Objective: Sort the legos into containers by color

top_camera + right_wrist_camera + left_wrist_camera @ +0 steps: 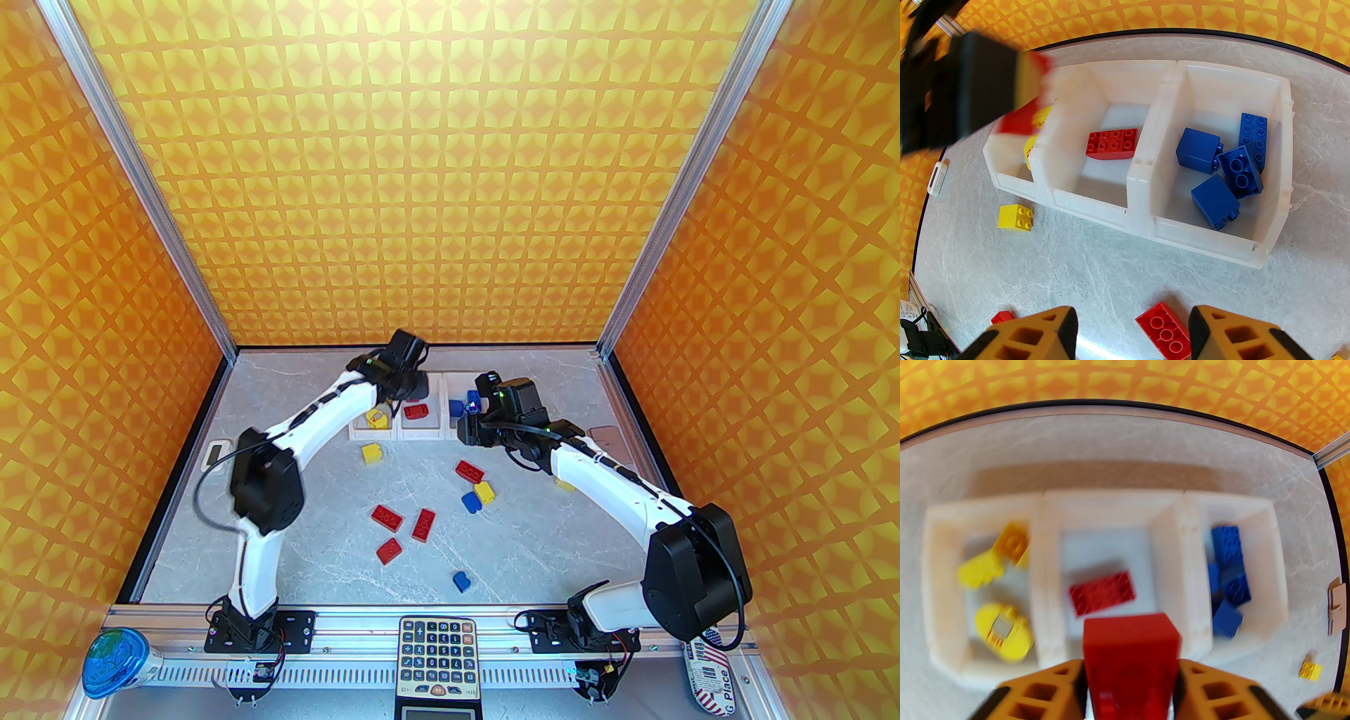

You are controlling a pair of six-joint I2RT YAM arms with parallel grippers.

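Note:
The containers (422, 432) are three joined white bins at the back of the table. The left bin holds yellow legos (1005, 630), the middle one a red lego (1111, 143), the right one several blue legos (1216, 168). My left gripper (1130, 676) hangs over the front of the middle bin, shut on a red lego (1130, 641). In the top view it (406, 388) covers the back part of the left and middle bins. My right gripper (1133, 316) is open above the table in front of the bins, with a loose red lego (1163, 330) lying below its gap.
Loose legos are scattered in front of the bins: yellow ones (371, 452), red ones (387, 517) (423, 524), and blue ones (470, 501) (460, 580). A small white device (218, 453) lies at the left edge. A pinkish pad (609, 439) sits at the right, a calculator (436, 657) on the near rail.

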